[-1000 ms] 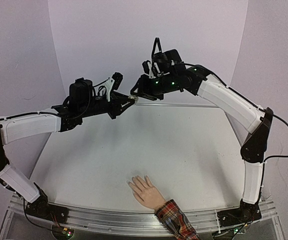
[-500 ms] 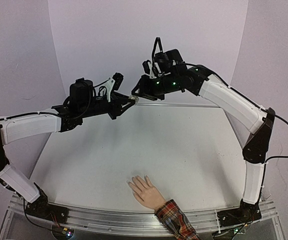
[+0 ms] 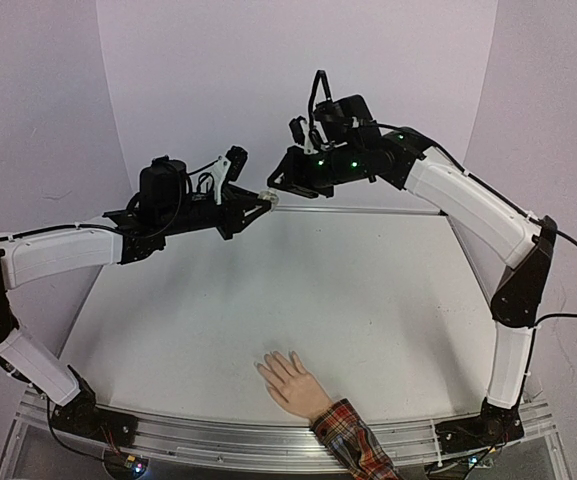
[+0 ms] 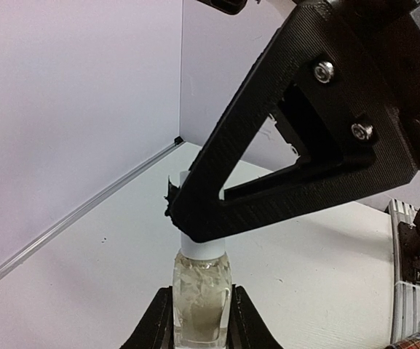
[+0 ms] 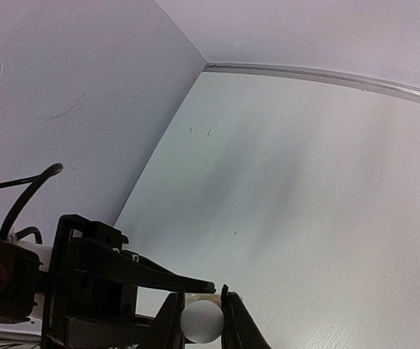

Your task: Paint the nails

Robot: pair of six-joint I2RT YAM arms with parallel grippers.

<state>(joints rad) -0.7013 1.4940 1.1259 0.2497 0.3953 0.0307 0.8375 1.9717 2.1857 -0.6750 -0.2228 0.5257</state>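
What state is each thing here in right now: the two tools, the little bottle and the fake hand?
Left tool: shut on the polish bottle.
Polish bottle: held up off the table, cap on.
Cap: on the bottle, pinched by the right tool.
Right tool: shut on the cap.
Mannequin hand: lying flat at the table's near edge, untouched.
Nails: too small to tell whether painted.

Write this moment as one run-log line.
left fingers: gripping polish bottle | right fingers: pinching its cap | mannequin hand: untouched, near table edge
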